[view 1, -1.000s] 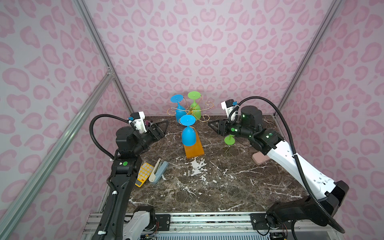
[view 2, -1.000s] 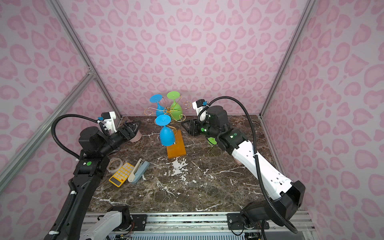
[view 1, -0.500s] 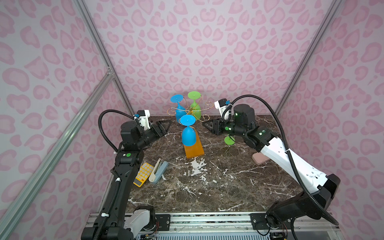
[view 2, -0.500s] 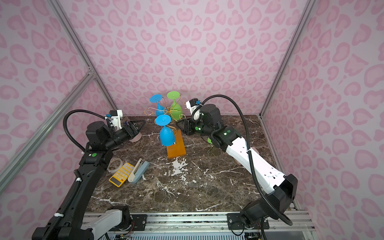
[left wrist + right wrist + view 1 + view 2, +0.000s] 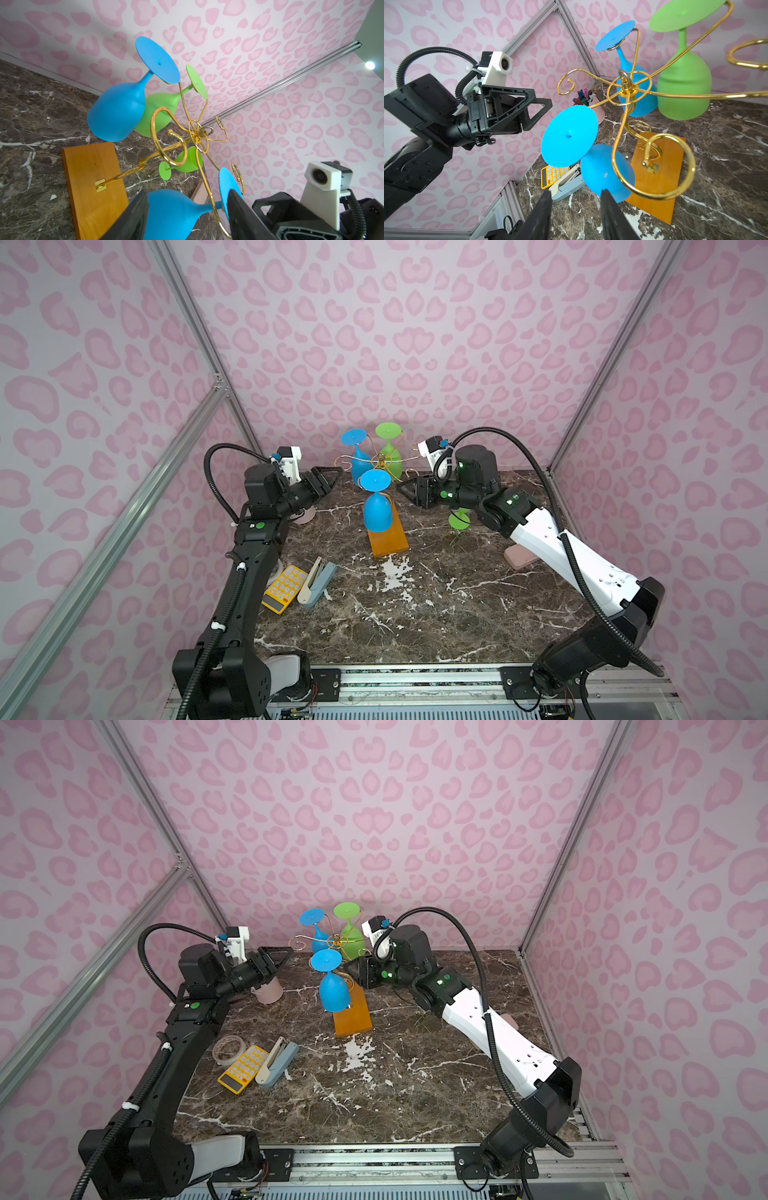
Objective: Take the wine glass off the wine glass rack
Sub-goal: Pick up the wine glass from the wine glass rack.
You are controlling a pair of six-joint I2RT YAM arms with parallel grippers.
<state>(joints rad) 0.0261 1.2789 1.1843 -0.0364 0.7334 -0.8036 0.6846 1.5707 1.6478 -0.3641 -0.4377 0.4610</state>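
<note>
L gripper (image 5: pixel 334 482) sits left of centre in a top view, jaws part-open, nothing in them, tips aimed at the front blue glass (image 5: pixel 377 512) but short of it. R gripper (image 5: pixel 403 489) faces it from right of centre, jaws a moderate gap apart, also empty. The rack (image 5: pixel 625 87) stands mid-frame in both top views, toward the back wall. Three glasses hang on it foot-up: the front blue one over the base (image 5: pixel 390 541), w/ back blue glass (image 5: pixel 359 464) and hung green glass (image 5: pixel 392 460) behind.

Doing this step well, imo: take the front blue one, it's nearest both arms. Close on the stem, not the foot disc. Then slide the foot out along the wire arm toward its open end; a straight pull down would prob snag the curl and drag the rack. R could pin the base if it shifts.

Containers: pink cup (image 5: pixel 270 990), left of the rack, holds pens (image 5: pixel 583 96). Hung glasses are mouth-down, so empty. A loose green glass (image 5: pixel 459 521) stands on its foot right of the rack, under the R arm; nothing in it afaict.
</note>
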